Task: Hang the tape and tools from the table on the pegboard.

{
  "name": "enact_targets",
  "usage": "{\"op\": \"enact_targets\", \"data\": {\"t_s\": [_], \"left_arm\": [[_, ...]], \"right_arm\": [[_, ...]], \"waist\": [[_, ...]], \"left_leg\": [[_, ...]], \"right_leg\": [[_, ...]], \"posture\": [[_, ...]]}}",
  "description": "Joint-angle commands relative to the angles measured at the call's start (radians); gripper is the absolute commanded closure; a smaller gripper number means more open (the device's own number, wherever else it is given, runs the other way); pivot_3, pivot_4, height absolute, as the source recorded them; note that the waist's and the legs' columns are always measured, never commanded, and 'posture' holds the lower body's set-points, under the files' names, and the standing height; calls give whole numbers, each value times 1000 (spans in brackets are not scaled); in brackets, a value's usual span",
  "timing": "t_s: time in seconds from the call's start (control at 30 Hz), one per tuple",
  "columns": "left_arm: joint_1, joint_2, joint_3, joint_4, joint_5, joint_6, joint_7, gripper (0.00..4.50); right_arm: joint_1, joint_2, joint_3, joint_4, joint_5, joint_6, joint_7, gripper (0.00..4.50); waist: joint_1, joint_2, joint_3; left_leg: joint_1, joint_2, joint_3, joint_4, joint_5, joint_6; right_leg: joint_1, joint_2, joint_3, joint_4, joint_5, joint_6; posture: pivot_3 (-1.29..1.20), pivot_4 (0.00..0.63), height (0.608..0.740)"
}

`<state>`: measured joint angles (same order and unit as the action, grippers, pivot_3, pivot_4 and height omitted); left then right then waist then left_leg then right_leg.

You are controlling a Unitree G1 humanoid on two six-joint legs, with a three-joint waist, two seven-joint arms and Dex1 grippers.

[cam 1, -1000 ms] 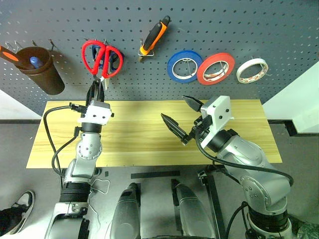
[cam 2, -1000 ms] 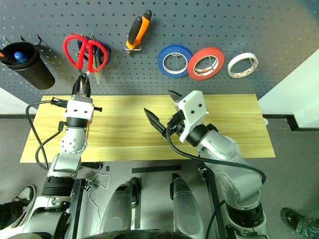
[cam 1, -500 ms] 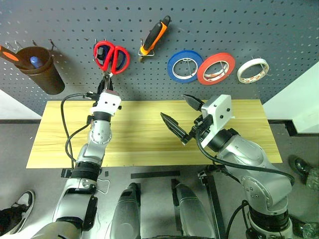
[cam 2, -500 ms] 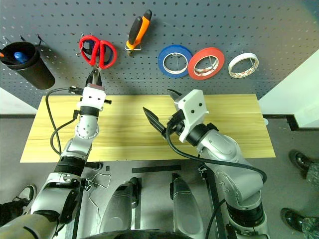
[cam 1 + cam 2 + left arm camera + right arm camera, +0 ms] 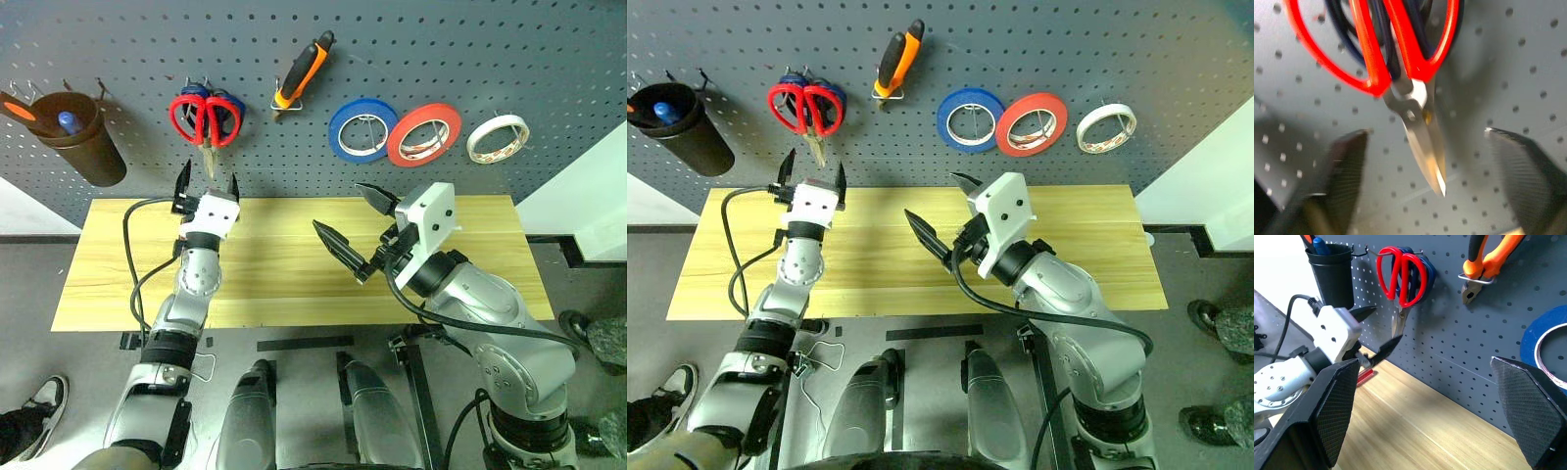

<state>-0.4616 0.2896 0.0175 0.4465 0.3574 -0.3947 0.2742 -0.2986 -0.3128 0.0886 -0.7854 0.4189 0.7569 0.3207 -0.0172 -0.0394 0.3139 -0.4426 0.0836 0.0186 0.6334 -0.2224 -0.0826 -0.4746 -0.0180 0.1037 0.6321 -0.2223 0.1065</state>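
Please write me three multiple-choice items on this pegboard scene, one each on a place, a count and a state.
1. Where are the red-handled scissors?
A. lying on the table
B. hanging on the pegboard
C. standing in the dark cup

2. How many tape rolls hang on the board?
A. one
B. two
C. three

3. How does the left gripper stand?
A. open, just below the scissors' blades
B. shut on the scissors' blades
C. shut on the pliers

Answers: 1 B, their handles hang from a hook left of the pliers. 2 C, blue tape roll, red tape roll and white tape roll. 3 A, its two fingers stand apart with the blade tips between them, untouched.
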Motion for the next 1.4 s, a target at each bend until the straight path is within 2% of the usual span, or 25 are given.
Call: {"op": "enact_targets", "data": {"t_s": [0.03, 0.23, 0.37, 0.63, 0.8, 1.07, 1.4], "left_arm": [[60, -7, 26, -83, -37, 35, -8, 106], [285, -9, 78, -275, -113, 148, -78, 106], [407, -15, 172, -417, -212, 346, -131, 106], [192, 32, 314, -351, -469, 758, -277, 106], [59, 86, 315, -206, -524, 916, -346, 106], [2, 117, 286, -78, -519, 978, -386, 106], [-29, 148, 281, -20, -516, 955, -413, 106]], "right_arm": [[-6, -5, -5, -30, 15, -22, 9, 0], [-1, -5, -3, -25, 13, -29, 14, 0], [-1, -6, 7, -17, 7, -34, 19, 0], [7, -8, 8, -16, 14, -26, 29, 0], [11, -7, 8, -20, 16, -23, 30, 0], [27, -17, -3, -46, 28, 1, 25, 0], [51, -27, -2, -73, 58, 31, 5, 0]], "waist": [[-1, 0, 0], [-4, 0, 0], [-1, 0, 0], [-1, 0, 1], [-6, 1, 2], [-3, 0, 8], [-4, 1, 19]], "left_leg": [[0, 0, 0, 0, 0, 0], [0, 1, 0, -1, 0, 0], [0, 1, 0, 0, 0, 0], [0, 1, -1, 11, 0, 0], [0, 1, -1, 11, 0, 1], [-1, 1, -2, 7, 0, 1], [-1, 1, -1, 6, 0, 1]], "right_leg": [[0, 0, 0, 0, 0, 0], [0, 0, 0, 0, 0, 0], [0, 0, 0, 1, 0, 0], [4, 0, 0, 2, -2, -4], [4, 1, 0, 2, -1, -6], [1, 1, 0, 2, -2, -4], [1, 1, 0, 1, -2, -4]], "posture": [[-12, 334, 721], [3, 330, 721], [9, 337, 721], [8, 352, 721], [6, 354, 721], [-8, 368, 721], [-16, 389, 721]]}}
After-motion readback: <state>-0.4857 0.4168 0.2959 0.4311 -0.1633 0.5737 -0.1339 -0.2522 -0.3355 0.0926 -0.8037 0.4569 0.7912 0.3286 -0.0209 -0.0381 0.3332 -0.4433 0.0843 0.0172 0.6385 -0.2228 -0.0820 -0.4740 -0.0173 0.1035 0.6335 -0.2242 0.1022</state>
